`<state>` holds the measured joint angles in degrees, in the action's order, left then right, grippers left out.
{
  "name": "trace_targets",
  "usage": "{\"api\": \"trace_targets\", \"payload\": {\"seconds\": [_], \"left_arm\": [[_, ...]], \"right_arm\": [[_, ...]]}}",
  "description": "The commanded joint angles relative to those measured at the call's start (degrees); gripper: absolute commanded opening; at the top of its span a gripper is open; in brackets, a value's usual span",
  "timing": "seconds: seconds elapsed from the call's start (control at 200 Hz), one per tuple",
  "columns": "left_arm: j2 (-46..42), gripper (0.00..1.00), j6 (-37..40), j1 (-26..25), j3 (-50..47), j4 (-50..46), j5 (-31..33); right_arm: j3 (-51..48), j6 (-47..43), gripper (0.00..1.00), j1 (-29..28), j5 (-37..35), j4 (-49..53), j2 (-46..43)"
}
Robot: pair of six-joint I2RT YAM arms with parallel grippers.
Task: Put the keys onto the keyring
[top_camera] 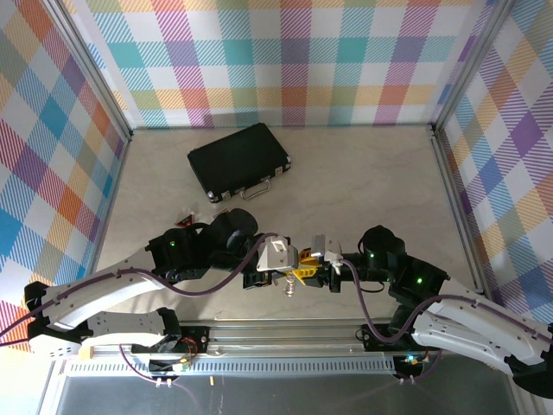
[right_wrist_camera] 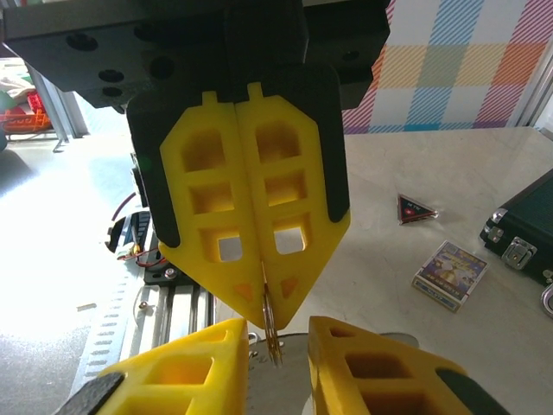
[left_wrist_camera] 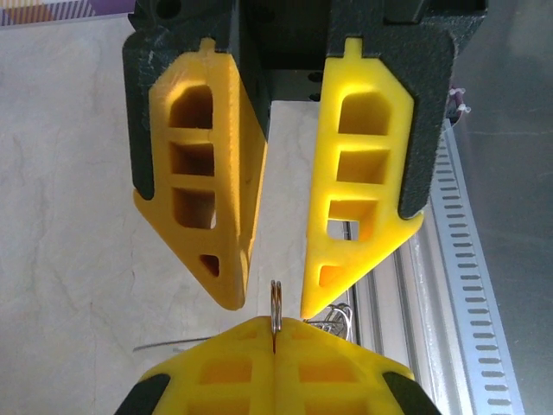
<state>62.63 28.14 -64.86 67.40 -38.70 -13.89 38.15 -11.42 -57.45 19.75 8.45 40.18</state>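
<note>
My left gripper (left_wrist_camera: pixel 275 327) is shut on a thin metal keyring (left_wrist_camera: pixel 275 303), which stands edge-on out of its yellow tips. In the right wrist view the same keyring (right_wrist_camera: pixel 271 333) hangs from the left gripper (right_wrist_camera: pixel 266 309). My right gripper (right_wrist_camera: pixel 276 337) is open, with one finger on each side of the ring and a small gap to it. A flat grey metal piece (right_wrist_camera: pixel 289 389), which looks like a key, lies just behind the ring. Thin wire loops (left_wrist_camera: pixel 341 318) show beside the left tips. From above, both grippers (top_camera: pixel 298 275) meet tip to tip over the table's near half.
A black case (top_camera: pixel 239 160) lies at the back middle of the table. A small card box (right_wrist_camera: pixel 449 275) and a dark triangular piece (right_wrist_camera: pixel 416 208) sit on the marble top. An aluminium rail (top_camera: pixel 285 333) runs along the near edge. Plaid walls close three sides.
</note>
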Motion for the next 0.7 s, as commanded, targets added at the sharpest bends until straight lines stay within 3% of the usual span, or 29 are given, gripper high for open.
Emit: {"api": "trace_targets", "payload": {"seconds": [0.0, 0.195, 0.335, 0.425, 0.595, 0.695], "left_arm": [[0.01, 0.0, 0.59, -0.4, 0.46, 1.34, -1.31], [0.53, 0.0, 0.92, -0.4, 0.7, 0.99, -1.4], [0.51, 0.0, 0.99, -0.42, 0.76, 1.41, -1.79], [-0.46, 0.0, 0.14, -0.44, 0.09, 3.03, -2.46], [-6.66, 0.25, -3.94, -0.44, -5.09, 11.12, -1.64], [-11.84, 0.29, -6.71, -0.44, -9.15, 18.48, -2.91]], "right_arm": [[1.71, -1.37, 0.23, -0.27, 0.61, 0.7, 0.19], [1.73, -1.59, 0.15, -0.23, 0.29, 0.59, 1.04], [1.78, -1.43, 0.0, -0.26, -0.12, 0.63, 0.9], [1.41, -1.09, 0.0, -0.31, -1.25, 0.2, 0.37], [-2.21, 3.96, 0.0, -0.25, -0.41, -8.29, -2.67], [-3.24, 9.91, 0.0, -0.31, 2.84, -16.02, -3.68]]}}
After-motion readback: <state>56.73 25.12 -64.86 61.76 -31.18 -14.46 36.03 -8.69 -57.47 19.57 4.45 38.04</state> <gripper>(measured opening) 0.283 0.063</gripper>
